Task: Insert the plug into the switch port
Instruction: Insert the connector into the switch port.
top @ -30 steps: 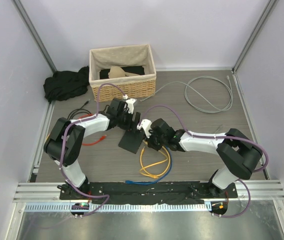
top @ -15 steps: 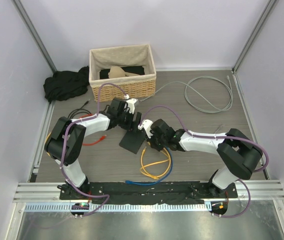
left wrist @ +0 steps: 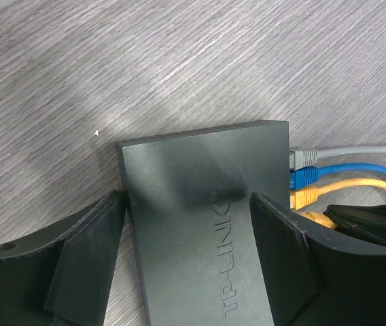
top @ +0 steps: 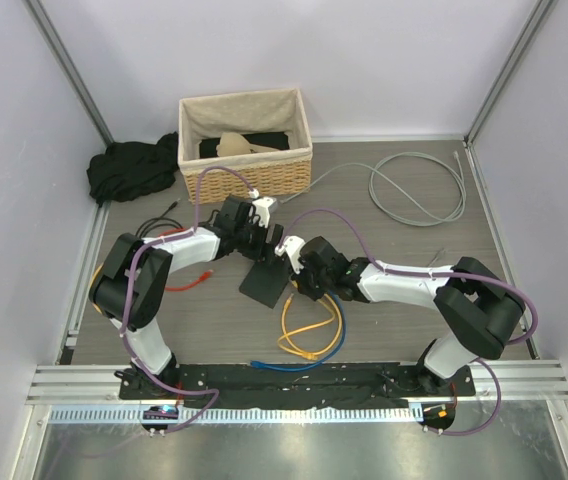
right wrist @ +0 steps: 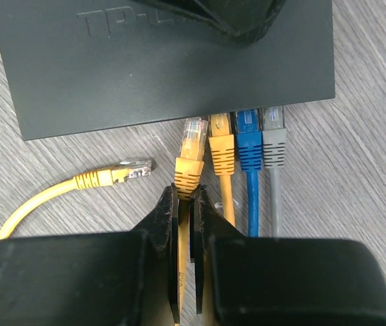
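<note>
The dark-grey TP-LINK switch [top: 264, 283] lies flat between the two arms, and also shows in the left wrist view [left wrist: 193, 163] and the right wrist view [right wrist: 111, 75]. My left gripper [left wrist: 186, 204] is open wide over it. One finger stands at the back edge and the other over the top. My right gripper [right wrist: 191, 193] is shut on a yellow cable just behind its plug [right wrist: 193, 139]. The plug's clear tip meets the port edge, left of three seated plugs: yellow [right wrist: 221, 146], blue [right wrist: 249, 142] and grey [right wrist: 274, 139].
A second yellow plug [right wrist: 121, 171] lies loose on the table left of my right gripper. Yellow [top: 309, 325] and blue [top: 284, 362] cable loops lie near the front. A wicker basket [top: 246, 170], black cloth [top: 129, 168] and grey cable coil [top: 414, 190] are at the back.
My right gripper has hardly moved with the yellow plug. The left arm and the switch have shifted slightly to the right.
</note>
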### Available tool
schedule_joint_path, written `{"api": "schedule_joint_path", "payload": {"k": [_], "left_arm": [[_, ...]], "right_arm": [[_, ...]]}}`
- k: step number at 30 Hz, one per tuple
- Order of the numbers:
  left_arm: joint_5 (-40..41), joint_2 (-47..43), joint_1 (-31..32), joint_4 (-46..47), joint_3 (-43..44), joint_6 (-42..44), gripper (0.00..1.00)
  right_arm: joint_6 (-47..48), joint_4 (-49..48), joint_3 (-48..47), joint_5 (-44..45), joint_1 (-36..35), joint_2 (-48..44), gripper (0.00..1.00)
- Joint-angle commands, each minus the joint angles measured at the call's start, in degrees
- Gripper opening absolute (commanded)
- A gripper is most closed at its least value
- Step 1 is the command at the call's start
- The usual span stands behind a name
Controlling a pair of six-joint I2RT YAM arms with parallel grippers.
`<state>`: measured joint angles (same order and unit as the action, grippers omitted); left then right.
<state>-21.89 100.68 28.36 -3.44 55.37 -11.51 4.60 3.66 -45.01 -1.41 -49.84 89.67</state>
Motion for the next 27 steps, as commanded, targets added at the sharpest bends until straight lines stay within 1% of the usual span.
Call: {"api": "schedule_joint_path", "payload": {"k": [1, 11, 16, 20, 24, 27], "left_arm": [[-4.4, 1.0, 0.3, 0.5, -0.1, -0.5, 0.78], [-5.6, 1.4, 0.4, 1.9, -0.7, -1.0, 0.78], [-6.9, 1.4, 0.5, 2.7, -1.1, -1.6, 0.78], [-7.1, 1.4, 0.4, 2.8, -1.1, -2.1, 0.78], [-8.7, 1.5, 0.5, 3.1, -1.1, -2.5, 0.78], [-8.3, 1.6, 1.1, 3.1, -1.1, -3.3, 0.78]], "right_arm": [[-1.5, -7.0, -1.3, -1.7, 0.4, -0.4, 0.01], [-2.1, -10.0, 0.7, -7.0, 2.2, -0.8, 0.01], [-2.4, -12.7, 2.1, -7.6, 3.2, -0.9, 0.01], [-2.7, -13.1, 2.0, -9.0, 3.9, -0.8, 0.01], [-3.6, -15.2, 2.6, -8.6, 4.1, -0.5, 0.01], [-5.2, -17.3, 3.0, -7.7, 4.6, -0.3, 0.01]]}}
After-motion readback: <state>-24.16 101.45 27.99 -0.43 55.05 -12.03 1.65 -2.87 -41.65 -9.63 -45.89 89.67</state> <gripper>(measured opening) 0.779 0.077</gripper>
